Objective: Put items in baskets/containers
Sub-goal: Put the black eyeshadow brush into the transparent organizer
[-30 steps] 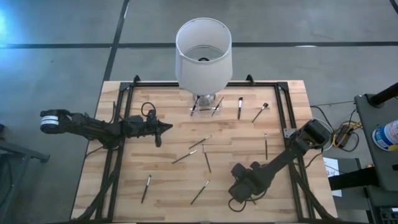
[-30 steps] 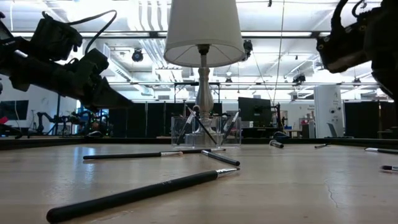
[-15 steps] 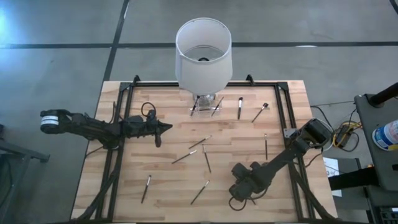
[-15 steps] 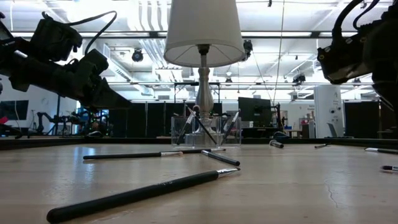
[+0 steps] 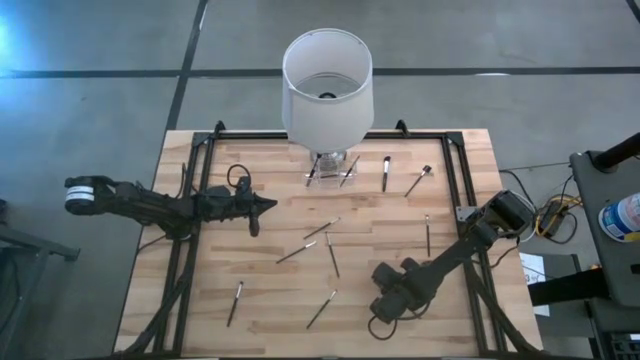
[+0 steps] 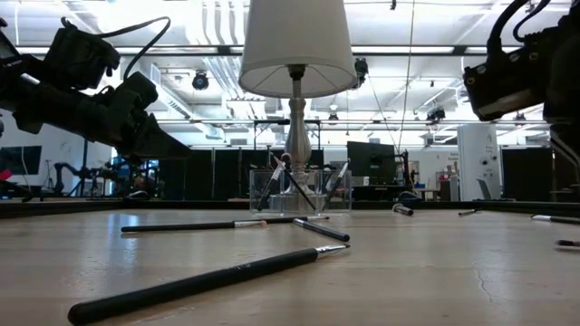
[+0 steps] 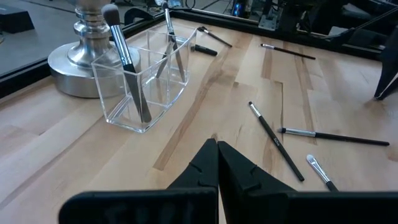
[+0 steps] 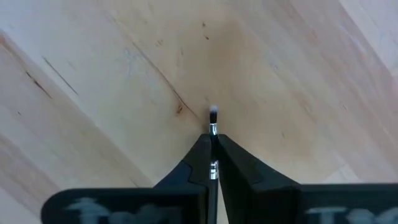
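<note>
Right gripper (image 8: 212, 146): jaws pinching a brush (image 8: 213, 118); its pale tip and silver ferrule are showing past the fingers, part of the dark handle between them. It is pointing down at the counter (image 5: 270, 300) near the front right. Left gripper (image 7: 217, 149): jaws pressed together, empty, hovering left of centre. Clear holder (image 7: 146, 81), already carrying brushes, is sitting beside the lamp base (image 7: 78, 59); the lampshade (image 5: 327, 85) is partly hiding it from above. Loose brushes (image 5: 332, 255) are lying mid-counter.

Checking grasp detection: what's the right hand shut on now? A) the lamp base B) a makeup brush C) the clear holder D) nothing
B: in the right wrist view the right hand is closed with a thin makeup brush poking out between its fingers, over bare wood.
</note>
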`<action>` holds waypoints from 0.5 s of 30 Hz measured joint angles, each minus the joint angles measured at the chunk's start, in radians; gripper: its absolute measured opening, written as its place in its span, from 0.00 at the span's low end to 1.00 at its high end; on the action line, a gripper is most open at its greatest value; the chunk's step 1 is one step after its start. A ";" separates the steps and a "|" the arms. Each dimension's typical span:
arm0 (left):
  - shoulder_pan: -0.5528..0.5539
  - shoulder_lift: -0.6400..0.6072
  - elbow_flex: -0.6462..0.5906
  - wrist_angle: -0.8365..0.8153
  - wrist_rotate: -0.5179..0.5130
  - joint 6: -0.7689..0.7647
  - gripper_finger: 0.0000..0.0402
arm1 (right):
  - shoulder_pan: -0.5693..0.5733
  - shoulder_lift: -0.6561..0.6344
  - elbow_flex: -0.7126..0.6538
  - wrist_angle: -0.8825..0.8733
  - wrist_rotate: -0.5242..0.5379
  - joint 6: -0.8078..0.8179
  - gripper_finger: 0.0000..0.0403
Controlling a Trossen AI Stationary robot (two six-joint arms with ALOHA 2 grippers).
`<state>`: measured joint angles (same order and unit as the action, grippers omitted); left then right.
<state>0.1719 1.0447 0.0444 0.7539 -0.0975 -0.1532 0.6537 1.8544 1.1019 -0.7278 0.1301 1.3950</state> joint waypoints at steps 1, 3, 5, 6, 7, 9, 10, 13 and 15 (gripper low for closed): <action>0.000 0.000 0.000 0.000 0.000 0.000 0.00 | 0.000 -0.003 0.002 -0.001 -0.001 -0.010 0.04; 0.000 0.000 0.000 0.000 0.000 -0.002 0.00 | 0.000 -0.013 0.003 -0.001 0.011 -0.032 0.04; 0.000 0.000 0.000 0.000 0.000 -0.002 0.00 | 0.001 -0.035 0.003 0.001 0.051 -0.049 0.03; 0.000 0.000 0.000 0.000 0.000 -0.002 0.00 | 0.001 -0.051 0.003 0.002 0.074 -0.060 0.03; 0.000 0.000 0.000 0.000 0.000 -0.002 0.00 | 0.002 -0.065 0.002 0.002 0.099 -0.072 0.03; 0.000 0.000 0.000 0.000 0.000 -0.002 0.00 | 0.001 -0.089 0.000 0.003 0.156 -0.100 0.03; 0.000 0.000 0.000 0.000 0.000 -0.002 0.00 | 0.001 -0.102 -0.004 0.007 0.195 -0.119 0.03; 0.000 0.000 0.000 -0.001 0.000 -0.002 0.00 | 0.001 -0.144 -0.015 0.056 0.323 -0.195 0.03; 0.000 0.000 0.000 0.000 0.000 -0.002 0.00 | -0.008 -0.169 -0.034 0.119 0.425 -0.275 0.03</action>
<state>0.1720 1.0445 0.0444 0.7540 -0.0975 -0.1547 0.6461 1.6854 1.0681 -0.6084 0.5555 1.1201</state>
